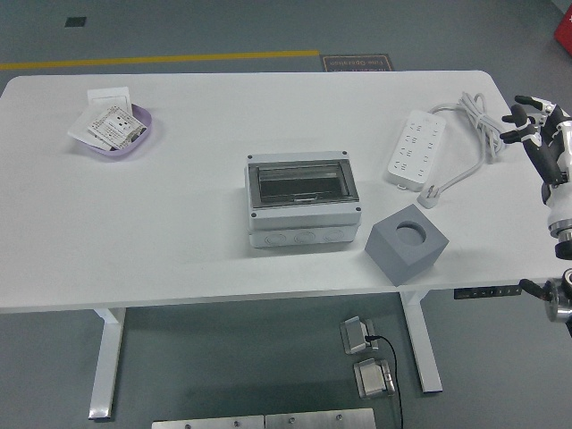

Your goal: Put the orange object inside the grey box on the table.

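Note:
The grey box (302,223) with a dark see-through lid stands at the table's middle, lid down. No orange object shows anywhere in the head view. My right hand (529,128), white with black fingertips, hangs at the table's far right edge, well away from the box. Its fingers are spread and hold nothing. My left arm is out of the picture.
A grey cube (407,243) with a round hole sits near the front edge, right of the box. A white power strip (416,147) and its cable (478,121) lie at the right. A purple bowl (121,134) of packets and a white card (109,95) are at the far left.

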{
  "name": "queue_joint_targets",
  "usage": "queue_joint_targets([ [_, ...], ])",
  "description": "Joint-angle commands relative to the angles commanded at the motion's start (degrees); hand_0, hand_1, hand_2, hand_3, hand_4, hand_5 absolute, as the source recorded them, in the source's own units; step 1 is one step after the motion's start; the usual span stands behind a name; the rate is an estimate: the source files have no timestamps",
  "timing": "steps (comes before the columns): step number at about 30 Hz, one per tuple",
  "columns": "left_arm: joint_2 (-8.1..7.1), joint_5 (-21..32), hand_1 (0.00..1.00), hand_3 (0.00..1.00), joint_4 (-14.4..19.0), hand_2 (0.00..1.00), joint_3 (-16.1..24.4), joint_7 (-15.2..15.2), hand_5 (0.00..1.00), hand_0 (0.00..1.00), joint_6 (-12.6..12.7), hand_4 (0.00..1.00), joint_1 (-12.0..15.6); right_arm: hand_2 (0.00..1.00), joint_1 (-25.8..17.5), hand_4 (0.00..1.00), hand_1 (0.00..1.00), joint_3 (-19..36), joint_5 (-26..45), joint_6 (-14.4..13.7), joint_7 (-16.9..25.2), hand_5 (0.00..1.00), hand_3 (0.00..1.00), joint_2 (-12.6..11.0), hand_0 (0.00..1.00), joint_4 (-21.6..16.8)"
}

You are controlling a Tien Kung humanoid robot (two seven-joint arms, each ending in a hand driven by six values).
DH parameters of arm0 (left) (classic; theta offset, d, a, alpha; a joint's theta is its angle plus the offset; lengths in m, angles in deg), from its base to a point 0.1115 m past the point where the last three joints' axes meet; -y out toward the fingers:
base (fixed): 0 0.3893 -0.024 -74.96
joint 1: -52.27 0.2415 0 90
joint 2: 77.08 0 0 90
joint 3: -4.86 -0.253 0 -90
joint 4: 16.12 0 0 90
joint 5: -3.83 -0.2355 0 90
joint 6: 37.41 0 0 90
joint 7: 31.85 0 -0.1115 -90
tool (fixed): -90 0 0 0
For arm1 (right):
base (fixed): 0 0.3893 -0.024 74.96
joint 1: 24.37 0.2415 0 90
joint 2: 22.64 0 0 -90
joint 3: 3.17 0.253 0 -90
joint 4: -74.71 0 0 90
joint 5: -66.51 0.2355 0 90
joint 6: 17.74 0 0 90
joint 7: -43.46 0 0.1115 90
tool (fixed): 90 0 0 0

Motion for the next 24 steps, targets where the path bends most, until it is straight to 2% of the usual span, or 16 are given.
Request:
queue_joint_targets([
  [1,0.00,-0.05,0.638,0.574,0.00,0.584,0.10,-0.02,0.148,0.611,0.01,0.608,-0.01,0.562,-0.04,0.994,0.443,0.05,1.63,0.67,-0.41,0.781,0.679,0.04,0.451,-0.07],
  [2,0.01,-0.05,0.637,0.575,0.00,0.584,0.17,-0.04,0.146,0.610,0.01,0.608,0.00,0.589,-0.09,0.998,0.485,0.07,3.02,1.31,-0.88,0.799,0.686,0.09,0.459,-0.18],
  [4,0.07,0.04,0.637,0.575,0.00,0.584,0.16,-0.08,0.146,0.610,0.00,0.608,0.02,0.589,-0.18,0.998,0.485,0.12,5.03,2.46,-1.86,0.799,0.686,0.12,0.459,-0.49],
  [7,0.22,-0.12,0.637,0.575,0.00,0.584,0.51,-0.08,0.146,0.610,0.01,0.608,0.05,0.589,-0.34,0.998,0.485,0.19,4.96,3.81,-3.27,0.799,0.686,-0.02,0.459,-1.34],
  [8,0.26,-0.18,0.637,0.575,0.00,0.584,0.61,-0.07,0.145,0.611,0.01,0.608,0.06,0.669,-0.38,0.998,0.637,0.19,4.72,4.08,-3.59,0.769,0.745,-0.09,0.604,-1.58],
  [13,0.42,-0.83,0.637,0.575,0.00,0.584,1.41,0.03,0.145,0.611,0.00,0.608,0.08,0.669,-0.50,0.998,0.637,0.15,3.19,4.58,-4.95,0.769,0.745,-0.64,0.604,-3.42],
  [14,0.43,-1.03,0.638,0.575,0.00,0.584,1.59,0.07,0.148,0.611,0.00,0.610,0.10,0.722,-0.48,0.998,0.715,0.14,3.03,4.51,-5.05,0.532,0.800,-0.71,0.762,-3.68],
  [19,0.37,-1.62,0.638,0.575,0.00,0.584,2.15,0.03,0.148,0.611,0.01,0.610,-0.01,0.722,-0.26,0.998,0.715,-0.22,2.11,3.78,-5.81,0.532,0.800,-1.17,0.762,-5.14],
  [20,0.33,-1.42,0.639,0.575,0.00,0.584,1.96,-0.07,0.149,0.611,0.01,0.611,-0.06,0.743,-0.31,0.874,0.740,-0.24,1.95,3.70,-5.92,0.233,0.857,-1.24,0.783,-5.36],
  [24,0.21,-0.98,0.639,0.575,0.00,0.584,1.60,-0.33,0.149,0.611,-0.02,0.611,-0.20,0.743,-0.62,0.874,0.740,-0.18,1.79,3.50,-6.13,0.233,0.857,-1.60,0.783,-6.04],
])
